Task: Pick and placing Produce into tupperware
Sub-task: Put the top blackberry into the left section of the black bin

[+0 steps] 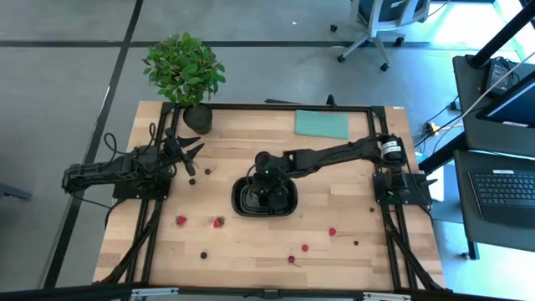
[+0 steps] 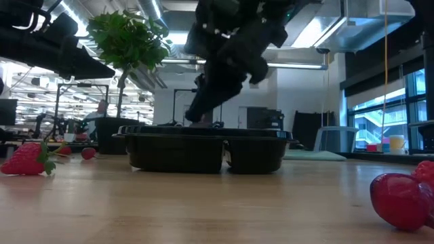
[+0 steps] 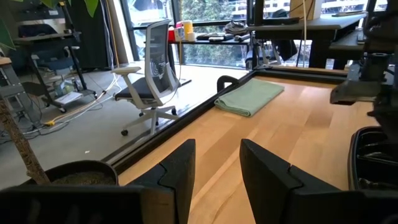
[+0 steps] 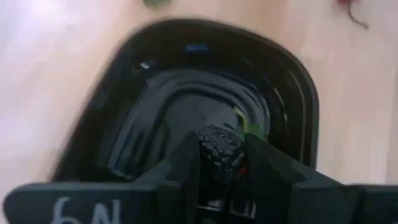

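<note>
The black tupperware point(image 1: 266, 199) sits mid-table, and it also shows in the low view point(image 2: 207, 150). My right gripper point(image 4: 221, 163) slants down over its left compartment point(image 4: 168, 112), shut on a dark bumpy berry point(image 4: 219, 148). A speck of green and red point(image 4: 245, 132) shows beside the berry. More Produce lies loose on the wood: strawberries point(image 1: 180, 221) point(image 1: 218, 222) point(image 1: 332, 232) and dark berries point(image 1: 193, 181) point(image 1: 203, 254). My left gripper point(image 3: 217, 168) waits at the table's left, open, with nothing between its fingers. My right gripper pinches the dark berry's two sides point(image 4: 205, 152) between its two fingers. The fingers come from above, slanting down from the table's right. The berry hangs over the compartment floor. Whether it touches the floor I cannot tell.
A potted plant point(image 1: 185, 75) stands at the far left corner and a folded teal cloth point(image 1: 321, 124) lies at the far edge. Black frame rails point(image 1: 384, 209) run along the table's sides. In the low view, a strawberry point(image 2: 27, 159) and a red fruit point(image 2: 400, 200) lie near the front.
</note>
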